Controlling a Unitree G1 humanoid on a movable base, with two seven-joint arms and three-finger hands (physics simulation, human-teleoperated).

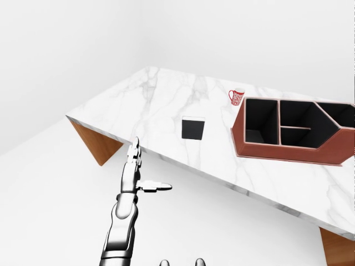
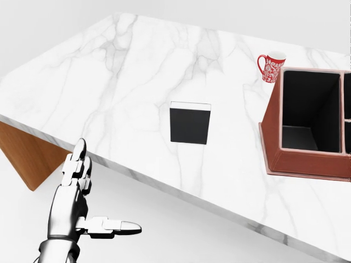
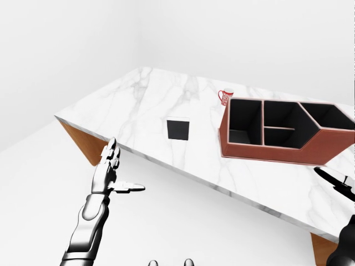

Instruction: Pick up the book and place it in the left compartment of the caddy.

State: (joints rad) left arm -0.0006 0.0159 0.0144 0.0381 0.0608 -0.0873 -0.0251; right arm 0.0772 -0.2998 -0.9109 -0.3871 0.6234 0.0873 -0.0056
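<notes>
A black book (image 2: 190, 125) stands upright on the white marble table (image 2: 120, 82), near the middle of the head view. To its right stands the red-brown caddy (image 2: 307, 162); its big left compartment (image 1: 260, 119) is dark inside with nothing showing in it. My left hand (image 2: 104, 189) hangs open below the table's near edge, off the table and well to the lower left of the book. My right hand (image 3: 339, 187) shows only as a dark shape at the right-eye view's lower right, with a finger stretched out and nothing held.
A red patterned mug (image 2: 270, 67) stands just above the caddy's left corner. The table rests on wooden legs (image 1: 97, 145). White floor lies below the table edge, and white walls rise behind it.
</notes>
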